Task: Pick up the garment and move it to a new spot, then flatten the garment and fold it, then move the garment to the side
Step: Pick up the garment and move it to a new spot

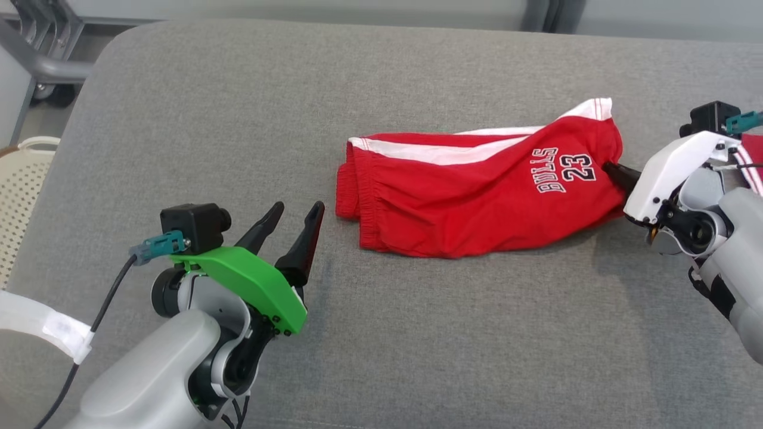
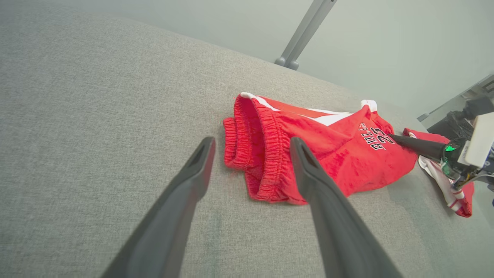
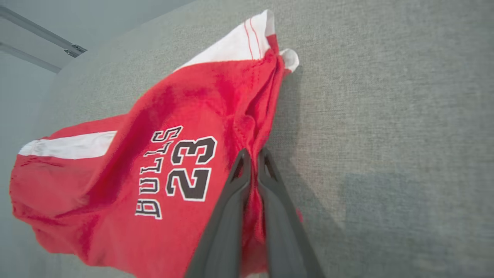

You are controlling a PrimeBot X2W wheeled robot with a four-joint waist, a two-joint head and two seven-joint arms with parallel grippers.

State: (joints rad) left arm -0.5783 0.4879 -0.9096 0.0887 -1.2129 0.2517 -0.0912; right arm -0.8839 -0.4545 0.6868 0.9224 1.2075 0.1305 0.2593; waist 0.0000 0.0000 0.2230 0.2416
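- Garment (image 1: pixel 477 190) status: the red shorts lie bunched and loosely doubled near the middle of the grey cushion (image 1: pixel 417 333), waistband end toward the robot's left.
- Right gripper (image 3: pixel 252 156) is clenched on the leg-hem edge beside the "23" print, so the pick-up looks to be just starting.
- Left gripper (image 1: pixel 298 208) hangs released, jaws wide, near the waistband but apart from it.
- Nothing shows the shorts relocated; most of the cloth rests on the cushion.
- Left to do, by my reading: the carry to a new spot, flattening, folding, the final shift aside.
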